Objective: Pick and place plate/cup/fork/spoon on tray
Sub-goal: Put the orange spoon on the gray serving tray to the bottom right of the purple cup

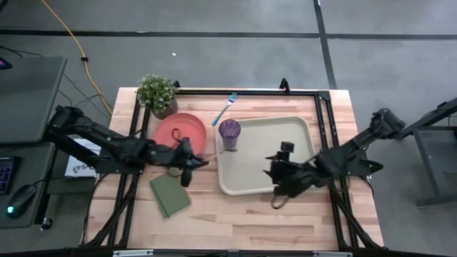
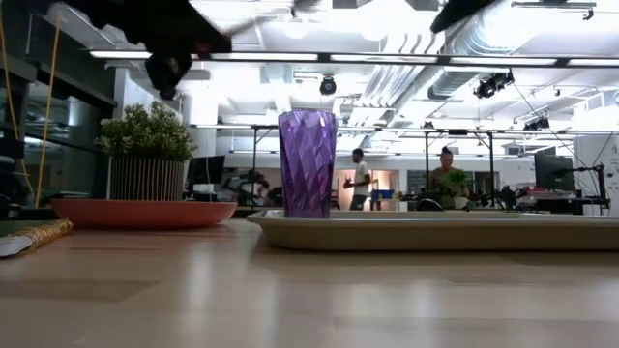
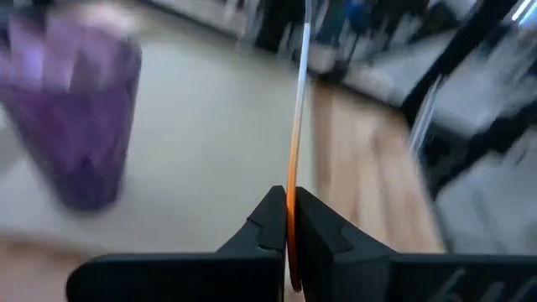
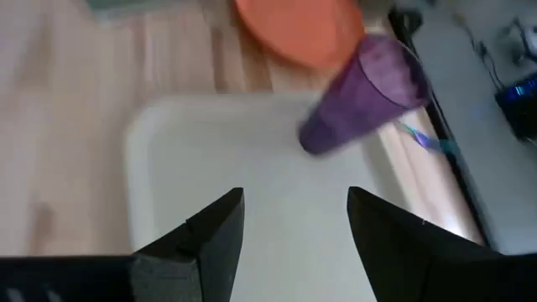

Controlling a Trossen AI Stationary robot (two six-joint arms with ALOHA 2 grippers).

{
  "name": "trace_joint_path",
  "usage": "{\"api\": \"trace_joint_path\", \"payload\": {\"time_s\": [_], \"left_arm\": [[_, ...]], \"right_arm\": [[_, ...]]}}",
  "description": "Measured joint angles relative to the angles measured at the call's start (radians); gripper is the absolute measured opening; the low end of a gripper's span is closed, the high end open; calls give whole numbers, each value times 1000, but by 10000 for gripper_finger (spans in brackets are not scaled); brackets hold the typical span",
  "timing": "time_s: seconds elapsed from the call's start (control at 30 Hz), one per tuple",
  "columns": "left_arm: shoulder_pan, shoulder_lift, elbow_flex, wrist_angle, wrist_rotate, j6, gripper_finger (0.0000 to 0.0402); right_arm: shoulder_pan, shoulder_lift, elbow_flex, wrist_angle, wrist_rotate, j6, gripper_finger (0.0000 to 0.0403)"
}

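Observation:
The purple cup (image 1: 229, 132) stands upright in the far left corner of the beige tray (image 1: 265, 160). The orange-red plate (image 1: 178, 130) lies on the table left of the tray, and the blue-handled fork (image 1: 225, 108) lies beyond the tray's far rim. My left gripper (image 1: 188, 160) is between the plate and the green pad and is shut on the spoon (image 1: 204, 156). The spoon points toward the tray's left rim. My right gripper (image 1: 278, 184) is open and empty over the tray's near part; its wrist view (image 4: 294, 222) shows bare tray between the fingers. My left gripper pinches the spoon's orange handle end (image 3: 291, 195) between its two fingers. The spoon runs on forward past the fingertips, along the fingers, its silver shaft (image 3: 301, 80) pointing toward the tray. The fingers come roughly level from the table's left. The spoon is off the table.
A potted green plant (image 1: 158, 93) stands at the far left behind the plate. A green rectangular pad (image 1: 170, 195) lies near the front, left of the tray. A black frame rail (image 1: 246, 91) runs along the table's far edge. People stand in the room behind (image 2: 447, 174).

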Motion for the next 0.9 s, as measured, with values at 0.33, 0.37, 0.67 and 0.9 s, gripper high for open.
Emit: {"api": "trace_joint_path", "payload": {"time_s": [0.33,0.37,0.67,0.9], "left_arm": [[-11,183,-201,820,-80,72,0],[-11,225,-183,860,-78,73,0],[34,520,-14,911,1,43,0],[38,587,39,933,-1,66,0]], "right_arm": [[-51,-50,-611,1688,-19,-556,204],[-62,-34,-629,1773,-20,-596,204],[-166,91,-571,1909,-167,-682,204],[-165,93,-573,1914,-100,-694,204]]}}
